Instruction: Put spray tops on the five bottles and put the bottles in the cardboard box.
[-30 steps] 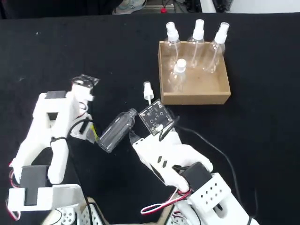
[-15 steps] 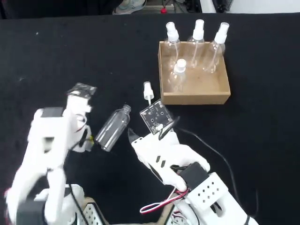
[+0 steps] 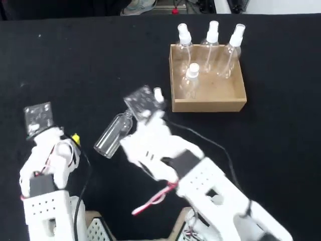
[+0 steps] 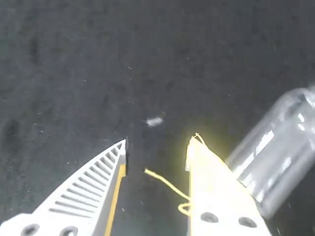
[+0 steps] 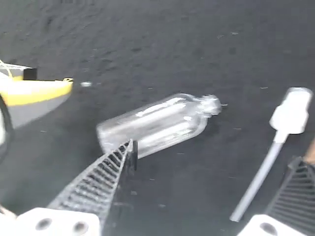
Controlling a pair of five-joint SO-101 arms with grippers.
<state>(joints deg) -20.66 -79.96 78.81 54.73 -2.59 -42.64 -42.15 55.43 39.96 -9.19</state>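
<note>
A clear capless bottle [image 3: 112,133] lies on its side on the black table, neck toward the box; it also shows in both wrist views [image 5: 157,123] [image 4: 275,152]. A loose white spray top [image 5: 290,117] with its dip tube lies just beyond the neck, and its head [image 3: 158,94] peeks out beside the right arm. My right gripper [image 5: 211,162] hangs open wide over the bottle and the spray top, holding nothing. My left gripper [image 4: 157,150] is open and empty, just short of the bottle's base, at the table's near left [image 3: 75,139].
The cardboard box [image 3: 208,105] stands at the back right with several capped bottles [image 3: 190,78] in it. The right arm's cable [image 3: 210,145] trails across the table behind it. The left gripper's yellow-edged finger [image 5: 34,93] lies close to the bottle's base.
The left arm drew back toward the near left, away from the bottle. The bottle shifted a little to the left. The right arm swung forward and left over the bottle and spray top.
</note>
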